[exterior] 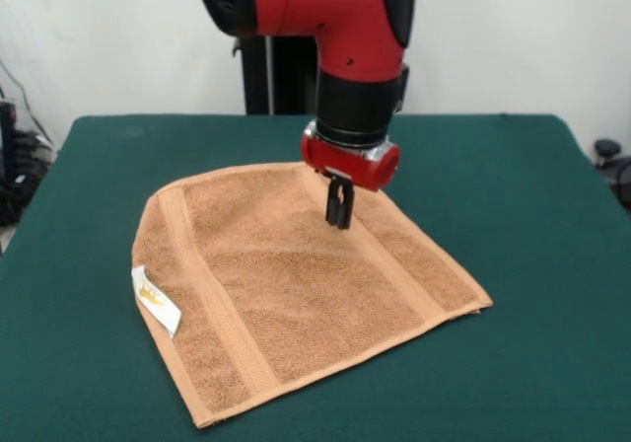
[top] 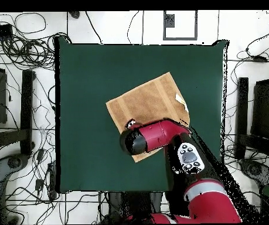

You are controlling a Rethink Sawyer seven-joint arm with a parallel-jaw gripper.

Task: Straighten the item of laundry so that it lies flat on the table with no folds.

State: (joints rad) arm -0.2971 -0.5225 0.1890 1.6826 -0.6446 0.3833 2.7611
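Note:
The item of laundry (exterior: 296,284), an orange-tan terry towel, lies spread on the green table (exterior: 513,195) with woven bands along two sides and a white tag (exterior: 156,299) at its left edge. Its far left corner looks rounded, as if tucked under. My gripper (exterior: 339,223) hangs over the towel's far part with its black fingers pressed together, tips at or just above the cloth and nothing visibly pinched. In the overhead view the towel (top: 151,99) sits right of the table's (top: 89,76) middle, and my arm (top: 154,136) hides its base-side portion and the gripper.
Green table surface surrounds the towel on all sides. Tangled cables (top: 19,70) and dark stands (top: 259,111) lie on the floor beside the table. A small black object (exterior: 607,150) sits beyond the table's right edge in the front view.

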